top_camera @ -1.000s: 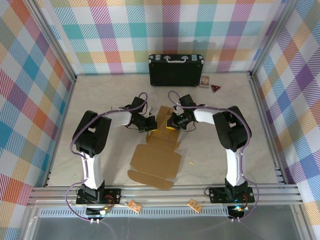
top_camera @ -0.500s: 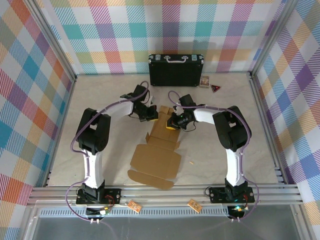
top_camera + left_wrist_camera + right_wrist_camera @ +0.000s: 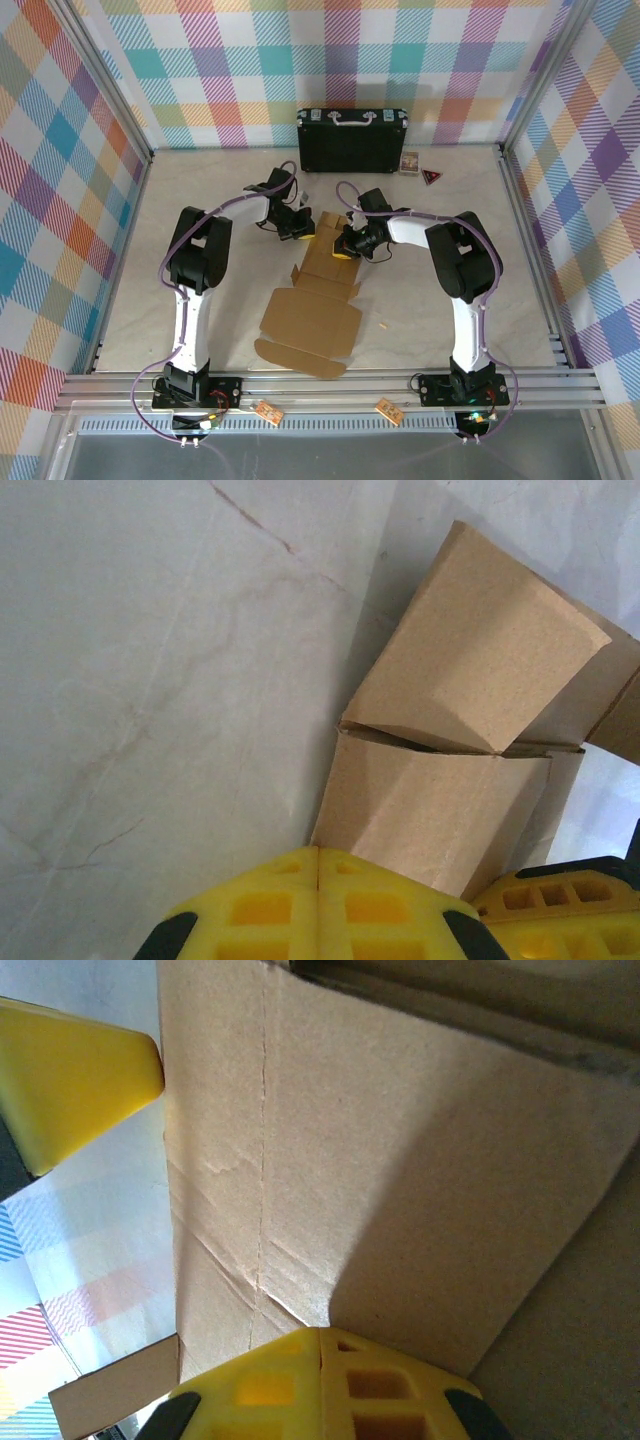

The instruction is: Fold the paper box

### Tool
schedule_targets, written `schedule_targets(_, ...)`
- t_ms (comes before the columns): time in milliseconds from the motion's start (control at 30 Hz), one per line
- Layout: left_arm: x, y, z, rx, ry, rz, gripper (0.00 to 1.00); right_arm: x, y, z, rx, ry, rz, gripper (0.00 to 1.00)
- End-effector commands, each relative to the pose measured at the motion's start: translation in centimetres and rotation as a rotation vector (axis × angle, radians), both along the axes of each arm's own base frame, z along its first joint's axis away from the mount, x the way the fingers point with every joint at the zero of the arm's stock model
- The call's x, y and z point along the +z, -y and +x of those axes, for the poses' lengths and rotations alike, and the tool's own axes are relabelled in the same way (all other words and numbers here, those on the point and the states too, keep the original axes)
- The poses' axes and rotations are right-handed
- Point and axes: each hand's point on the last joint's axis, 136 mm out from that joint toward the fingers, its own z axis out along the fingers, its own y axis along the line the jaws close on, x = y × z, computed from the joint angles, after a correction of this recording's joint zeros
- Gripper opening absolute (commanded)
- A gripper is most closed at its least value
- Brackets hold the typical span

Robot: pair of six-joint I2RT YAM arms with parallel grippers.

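Two closed, empty pushers at work on the paper box (image 3: 312, 318) lying on the table (image 3: 430, 300) between the arms: left gripper (image 3: 301, 233) and right gripper (image 3: 344, 245) flanking its raised far flap, seemingly to crease it upright.

1. Your paper box (image 3: 400, 1160) is matt brown cardboard, finely fibrous, wrinkled along one score line.
2. Your left gripper (image 3: 318, 862) and right gripper (image 3: 320, 1345) end in smooth yellow moulded plastic with a faint sheen.
3. The table (image 3: 150, 680) looks smooth, pale, veined and matt.
4. At the far side, the black case (image 3: 350, 148) looks hard, its handle shiny metal.
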Motion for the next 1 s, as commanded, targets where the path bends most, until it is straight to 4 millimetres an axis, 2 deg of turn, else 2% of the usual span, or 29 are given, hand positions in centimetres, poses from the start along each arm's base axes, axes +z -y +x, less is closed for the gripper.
schedule_targets(0, -1.7, 0.1, -0.3, 0.0, -0.037, -0.002, 0.0, -4.9, 2.6, -2.3, -0.019, -0.117, -0.167, 0.03)
schedule_targets(100, -1.8, -0.1, -0.3, 0.008, -0.037, 0.017, 0.0, -5.0, 2.6, -2.4, -0.016, -0.12, -0.166, 0.03)
schedule_targets(333, 2.7, 1.4, 0.1, 0.003, 0.066, -0.126, 0.0, -5.0, 2.5, -2.3, -0.015, -0.117, -0.17, 0.03)
schedule_targets(467, 3.4, 2.1, 0.6, 0.011, 0.097, -0.186, 0.0, -5.0, 2.5, -2.3, -0.013, -0.116, -0.17, 0.03)
schedule_targets(600, 1.5, 2.6, 0.3, 0.003, 0.058, -0.178, 0.0, -5.0, 2.5, -2.4, -0.01, -0.115, -0.172, 0.03)
schedule_targets(667, 0.1, 2.1, 0.3, 0.02, 0.035, -0.139, 0.0, -5.0, 2.4, -2.5, -0.007, -0.115, -0.173, 0.03)
schedule_targets(733, -2.4, 0.9, 0.1, 0.041, -0.02, -0.042, 0.0, -5.0, 2.4, -2.4, -0.01, -0.113, -0.174, 0.03)
schedule_targets(833, -4.8, 0.4, -0.5, 0.04, -0.063, 0.007, 0.0, -4.9, 2.4, -2.4, -0.007, -0.111, -0.175, 0.03)
schedule_targets(967, -6.9, -0.4, -1.7, 0.024, -0.089, 0.126, 0.0, -5.0, 2.4, -2.5, -0.006, -0.106, -0.182, 0.03)
